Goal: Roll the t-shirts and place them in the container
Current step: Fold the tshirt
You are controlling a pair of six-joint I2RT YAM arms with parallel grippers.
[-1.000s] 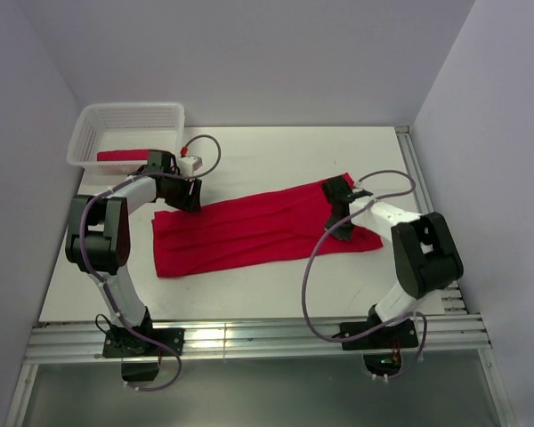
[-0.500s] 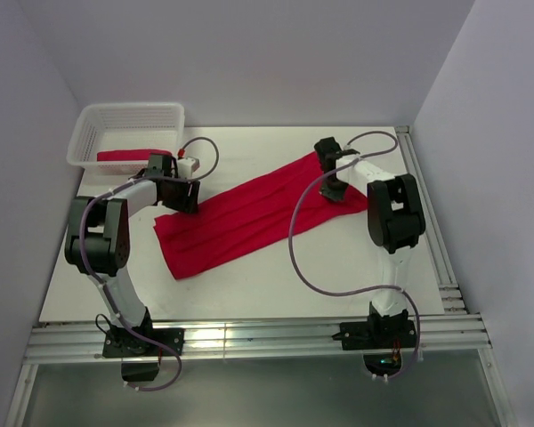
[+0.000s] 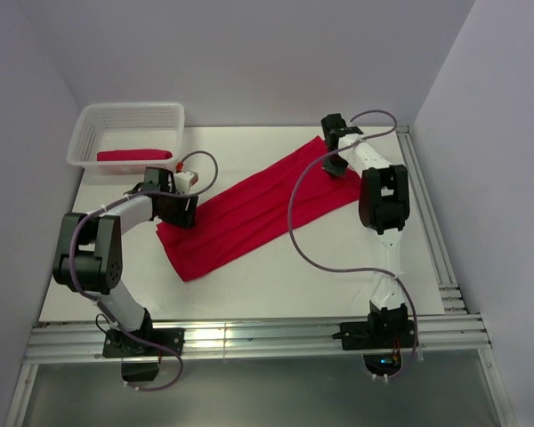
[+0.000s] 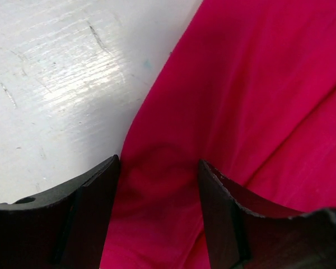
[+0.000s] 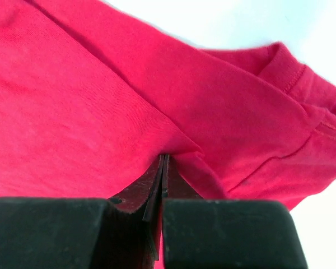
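Note:
A crimson t-shirt (image 3: pixel 249 209), folded into a long strip, lies diagonally on the white table from near left to far right. My left gripper (image 3: pixel 182 212) is at the strip's left end. In the left wrist view its jaws (image 4: pixel 159 168) stand apart with the red cloth (image 4: pixel 257 84) between and under them, beside the cloth's edge. My right gripper (image 3: pixel 335 165) is at the far right end. In the right wrist view it (image 5: pixel 163 158) is shut on a pinched fold of the cloth (image 5: pixel 73 101), near a hemmed sleeve (image 5: pixel 302 84). A second red t-shirt (image 3: pixel 133 155) lies rolled in the basket.
The white mesh basket (image 3: pixel 82 135) stands at the back left corner. Walls close in on the left, back and right. A metal rail (image 3: pixel 423 205) runs along the table's right edge, and another (image 3: pixel 249 336) along the front.
My right gripper has carried the shirt's right end toward the back of the table, swinging the strip from level to diagonal. My left gripper has shifted slightly nearer with the left end.

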